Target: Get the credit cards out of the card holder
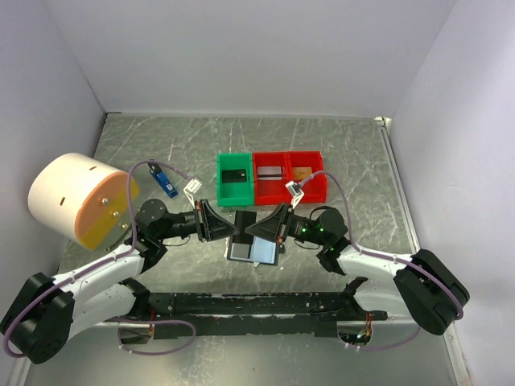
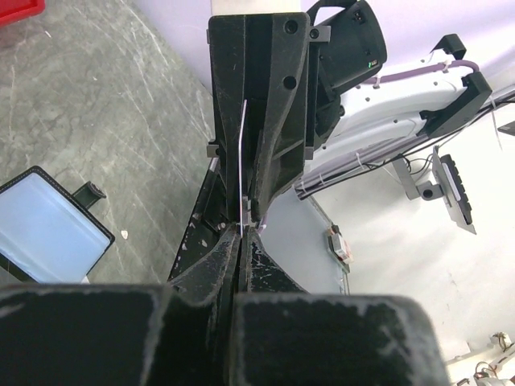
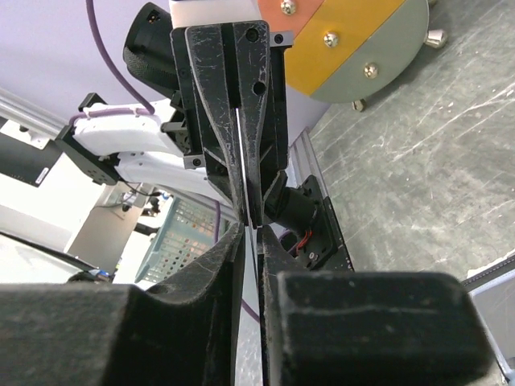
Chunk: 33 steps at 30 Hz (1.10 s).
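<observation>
A black rail (image 1: 257, 304) runs along the near edge of the counter (image 1: 354, 153) between the two arm bases. The arms reach inward from there, so the left fingers (image 2: 240, 243) and the right fingers (image 3: 262, 245) meet tip to tip over the middle. A thin black credit card (image 2: 242, 161) stands on edge between them. The left fingers are pressed together on one end of it. The right fingers flank the other end with a sliver of gap — I cannot tell whether they grip it. Just below the tips the card holder (image 1: 254, 251) lies opened flat on the counter, its pale blue sleeve facing up. At the left a big white drum (image 1: 68, 197) with an orange-and-grey face crowds the left arm near the side wall. Farther back lies a small blue stick (image 1: 166, 182). Right of it three bins touch side by side — a green bin (image 1: 235, 198) with a black card (image 1: 236, 175), a red bin (image 1: 272, 155) with a silvery card (image 1: 269, 171), and a second red bin (image 1: 323, 183) with an orange-gold card (image 1: 302, 171). Behind the bins bare counter runs to the back wall, and white walls close in the left, right and far sides.
</observation>
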Available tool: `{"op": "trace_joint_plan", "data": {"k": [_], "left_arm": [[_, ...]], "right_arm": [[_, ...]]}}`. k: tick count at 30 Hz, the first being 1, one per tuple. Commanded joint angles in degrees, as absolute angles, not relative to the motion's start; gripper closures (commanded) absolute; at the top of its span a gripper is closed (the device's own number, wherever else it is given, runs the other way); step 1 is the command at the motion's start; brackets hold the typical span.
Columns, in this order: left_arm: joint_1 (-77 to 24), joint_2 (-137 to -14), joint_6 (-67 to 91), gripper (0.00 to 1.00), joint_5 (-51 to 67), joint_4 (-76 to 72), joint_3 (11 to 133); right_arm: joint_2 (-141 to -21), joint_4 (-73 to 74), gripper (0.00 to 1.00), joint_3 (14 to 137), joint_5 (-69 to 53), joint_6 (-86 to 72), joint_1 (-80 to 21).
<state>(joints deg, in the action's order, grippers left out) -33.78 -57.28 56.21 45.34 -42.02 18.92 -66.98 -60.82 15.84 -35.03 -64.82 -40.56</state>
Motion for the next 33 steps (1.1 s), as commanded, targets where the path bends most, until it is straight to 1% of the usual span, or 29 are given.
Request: {"op": "trace_joint_plan", "data": {"k": [1,4,5,6,7,8,10,11,14,16,18,22,24,29,31,33], "left_arm": [[-33.31,-57.05,56.45,0.93,46.97,-44.92,18.66],[-33.31,-56.62,55.72,0.93,46.77,-43.75,18.58],[-33.31,-56.64,55.26,0.92,46.31,-42.93,18.76],[-33.31,-56.68,54.62,0.89,45.91,-41.76,19.30],[-33.31,-56.79,54.01,0.83,45.45,-40.33,19.86],[-33.31,-56.73,53.49,0.76,44.65,-38.99,20.35],[-33.32,-55.68,52.64,0.59,43.32,-36.38,20.84],[-33.31,-54.60,52.01,0.48,41.98,-34.62,21.02],[-33.31,-51.26,48.17,0.26,36.48,-24.84,23.48],[-33.31,-49.84,44.83,0.18,32.01,-16.40,26.69],[-33.27,-48.97,40.81,0.15,26.52,-6.10,30.55],[-33.31,-48.22,36.81,0.13,14.11,6.30,36.96],[-33.31,-48.59,35.79,0.11,8.45,10.72,39.66],[-33.31,-50.97,32.43,0.10,-0.98,18.65,46.60],[-33.31,-52.22,30.73,0.08,-4.21,21.73,50.04],[-33.23,-54.37,29.12,0.02,-6.69,25.00,53.16]], "right_arm": [[-67.74,-65.77,0.91,16.46,-35.25,-65.98,-40.90],[-68.19,-66.35,0.99,16.66,-35.23,-65.77,-40.87],[-67.96,-65.15,1.00,17.13,-35.36,-65.14,-40.94],[-67.61,-62.98,1.00,17.67,-35.29,-64.10,-40.88],[-66.87,-60.63,1.00,18.23,-35.00,-62.79,-40.91],[-65.92,-57.24,1.00,18.54,-34.42,-61.59,-40.93],[-63.44,-52.26,1.00,18.65,-32.39,-59.27,-40.88],[-62.17,-49.47,1.00,18.76,-31.17,-57.97,-40.88],[-58.93,-40.96,1.00,20.15,-28.06,-54.48,-40.67],[-57.19,-34.82,1.00,22.13,-25.62,-51.76,-40.47],[-56.13,-28.68,1.00,24.43,-22.65,-48.78,-40.38],[-55.29,-19.08,1.00,28.52,-16.74,-43.94,-40.09],[-55.34,-15.19,1.00,30.89,-14.67,-41.33,-39.91],[-57.05,-7.84,1.00,37.50,-10.99,-35.84,-39.61],[-58.43,-4.91,1.00,40.29,-9.34,-33.91,-39.58],[-59.86,-1.98,1.00,42.90,-7.67,-32.08,-39.46]]}}
